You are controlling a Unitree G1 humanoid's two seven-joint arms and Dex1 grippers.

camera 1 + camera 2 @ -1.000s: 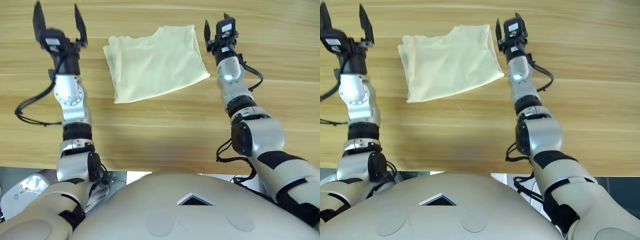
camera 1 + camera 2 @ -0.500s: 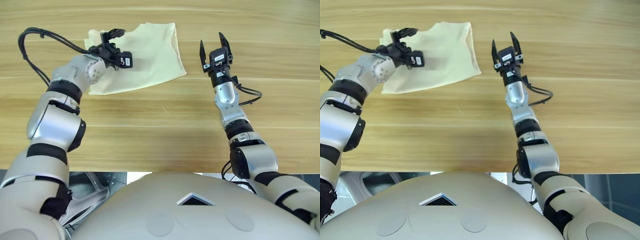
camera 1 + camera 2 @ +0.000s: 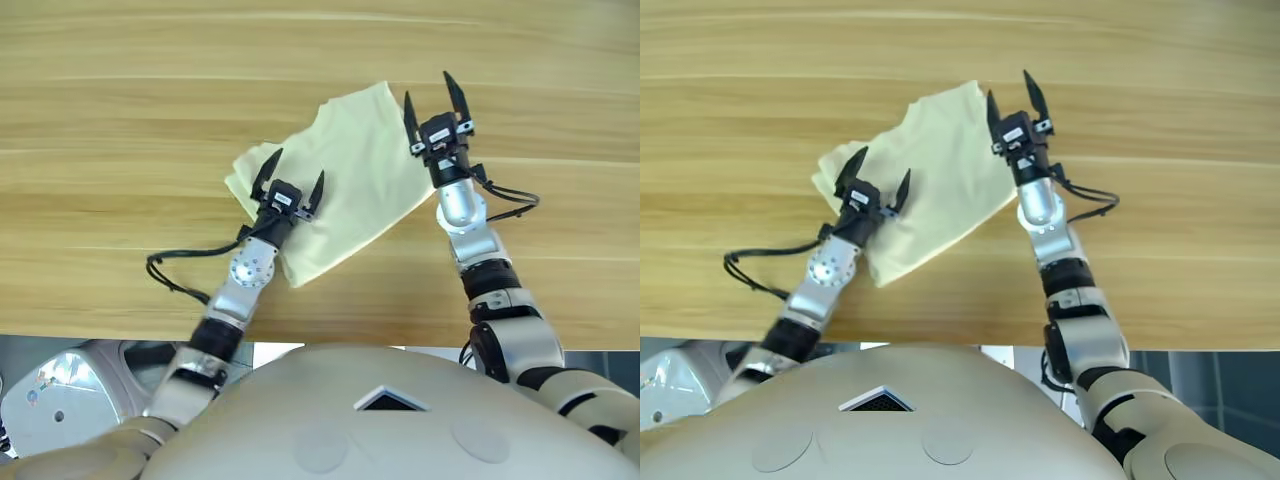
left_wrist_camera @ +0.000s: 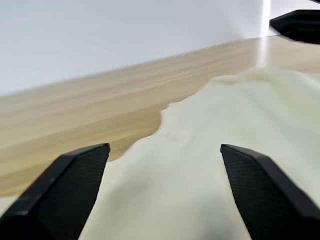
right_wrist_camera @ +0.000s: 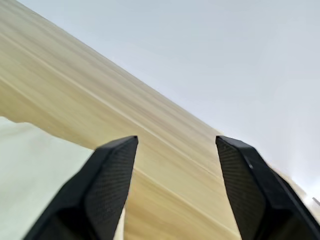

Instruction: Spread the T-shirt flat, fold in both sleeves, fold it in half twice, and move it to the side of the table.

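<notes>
Over T-shirt [image 3: 350,175] edges on table [image 3: 120,120]: left jaws, right jaws spread.

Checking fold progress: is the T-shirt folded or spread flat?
Folded. The T-shirt lies on the table as a loose, uneven shape, with one part sticking out at its far edge.
</notes>
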